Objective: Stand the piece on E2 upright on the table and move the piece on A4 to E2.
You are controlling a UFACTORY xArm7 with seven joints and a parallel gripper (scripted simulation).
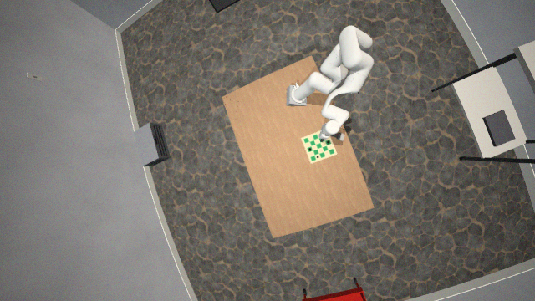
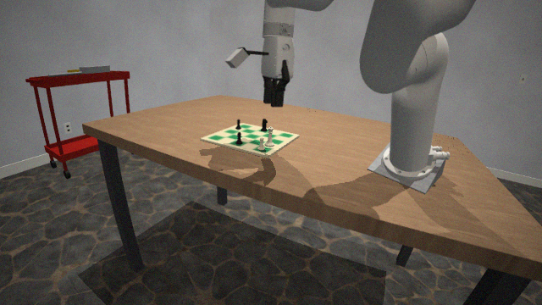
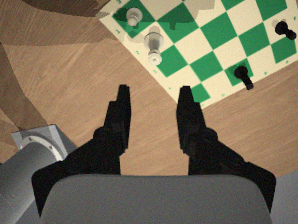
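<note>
A small green-and-cream chessboard (image 2: 250, 137) lies on the wooden table; it also shows in the top view (image 1: 319, 149) and the wrist view (image 3: 213, 23). Three black pieces (image 2: 238, 124) (image 2: 264, 124) (image 2: 239, 138) and two white pieces (image 2: 270, 136) (image 2: 262, 144) stand on it. In the wrist view the white pieces (image 3: 135, 16) (image 3: 153, 44) sit near the board's left corner. The edge labels are too small to read. My gripper (image 2: 273, 101) (image 3: 154, 99) hangs well above the table beside the board's edge, its fingers partly open with nothing between them.
The arm's base (image 2: 408, 167) is bolted to the table right of the board. A red cart (image 2: 76, 114) stands on the floor at the left. A white desk (image 1: 486, 113) stands off to the side.
</note>
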